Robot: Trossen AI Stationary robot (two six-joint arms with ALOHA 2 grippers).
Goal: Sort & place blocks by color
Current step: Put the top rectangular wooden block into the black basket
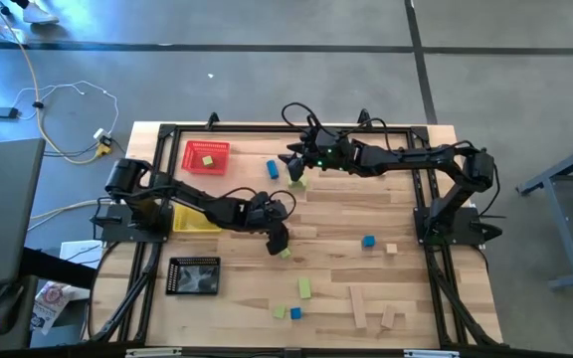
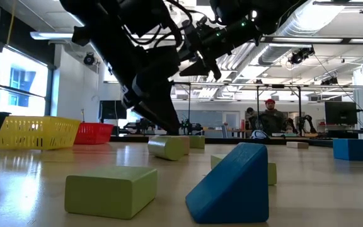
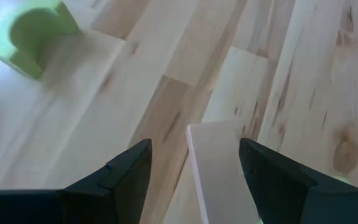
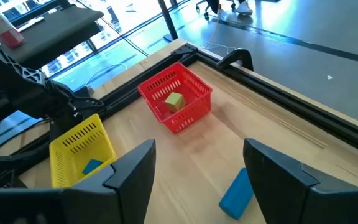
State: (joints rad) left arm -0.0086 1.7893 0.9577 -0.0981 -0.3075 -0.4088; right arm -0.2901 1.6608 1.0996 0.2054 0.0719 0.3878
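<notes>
Left gripper [image 1: 279, 239] low over table centre, fingers apart — right gripper [image 1: 294, 164] raised, fingers apart.

My tabletop [image 1: 346, 264]: light wood planks, black frame round edge. Red tray [image 1: 207, 156] near far edge, green block [image 1: 207, 160] inside. Yellow tray [image 1: 195, 219] on my left side, black tray [image 1: 194, 275] nearer front. Loose blocks on wood: blue block [image 1: 273, 169] by red tray, blue cube [image 1: 368, 241] beside small tan cube [image 1: 391, 249], green bar [image 1: 304, 287], two tan bars [image 1: 359, 305] near front edge.
</notes>
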